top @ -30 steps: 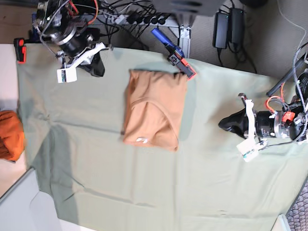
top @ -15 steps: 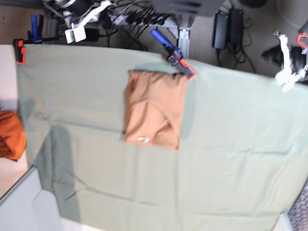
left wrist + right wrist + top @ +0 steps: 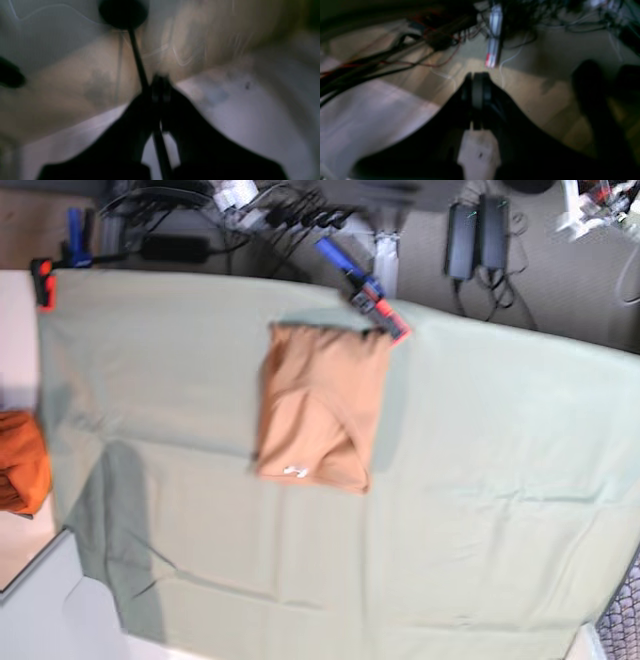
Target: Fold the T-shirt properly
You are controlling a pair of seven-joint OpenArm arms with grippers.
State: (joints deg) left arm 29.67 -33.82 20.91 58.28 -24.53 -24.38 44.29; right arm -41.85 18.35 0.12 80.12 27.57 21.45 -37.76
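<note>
The peach T-shirt (image 3: 320,408) lies folded into a compact rectangle on the pale green table cloth (image 3: 500,480), with its white neck label (image 3: 293,471) at the near edge. Neither gripper touches it. Both arms are pulled back past the far edge of the table. Only white bits of them show at the top of the base view, the left arm (image 3: 588,202) and the right arm (image 3: 232,192). In the blurred left wrist view my left gripper (image 3: 160,83) is shut and empty over the floor. My right gripper (image 3: 477,83) is shut and empty above cables.
A darker orange cloth bundle (image 3: 22,460) sits at the left edge. A blue and red clamp (image 3: 365,295) pins the cloth by the shirt's far corner, and a red clamp (image 3: 43,283) holds the far left corner. Power bricks (image 3: 478,230) and cables lie beyond the table.
Both arms have drawn back further beyond the table's far edge and nearly left the base view. The folded T-shirt has not moved.
</note>
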